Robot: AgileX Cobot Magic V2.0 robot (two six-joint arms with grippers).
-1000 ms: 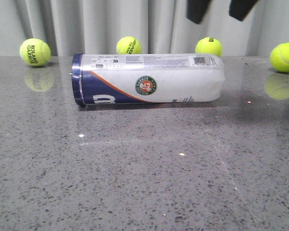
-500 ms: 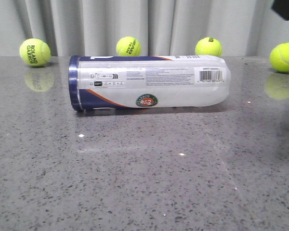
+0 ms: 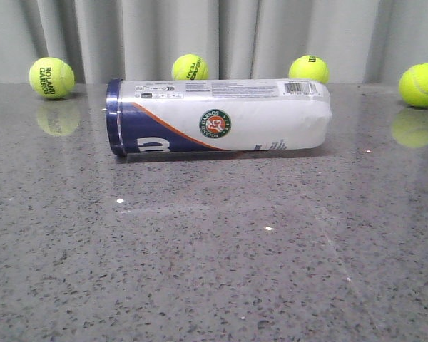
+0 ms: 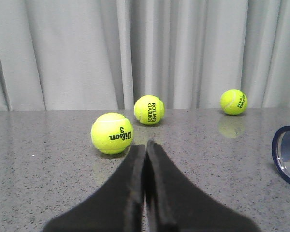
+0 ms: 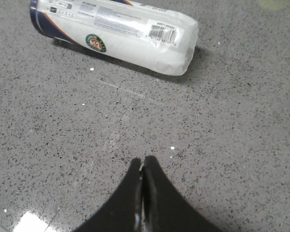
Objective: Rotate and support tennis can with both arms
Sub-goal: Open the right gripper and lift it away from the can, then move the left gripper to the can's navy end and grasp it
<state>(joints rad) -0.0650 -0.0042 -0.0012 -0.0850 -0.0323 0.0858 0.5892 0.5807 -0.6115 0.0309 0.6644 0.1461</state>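
Across the middle of the frame the tennis can (image 3: 220, 117) lies sideways, while the left gripper (image 4: 145, 150) and right gripper (image 5: 142, 166) are pinched closed, holding nothing.

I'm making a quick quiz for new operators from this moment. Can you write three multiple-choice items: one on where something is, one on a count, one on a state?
1. Where is the tennis can's navy band in the front view?
A. at its left end
B. at its right end
C. around its middle

2. How many tennis balls show in the front view?
A. two
B. four
C. six

3. How do the fingers of the left gripper stand?
A. wide open
B. shut on the can
C. shut on nothing

Answers:
1. A, the band wraps the left end.
2. B, four sit along the table's far edge.
3. C, the fingers meet with nothing between them.
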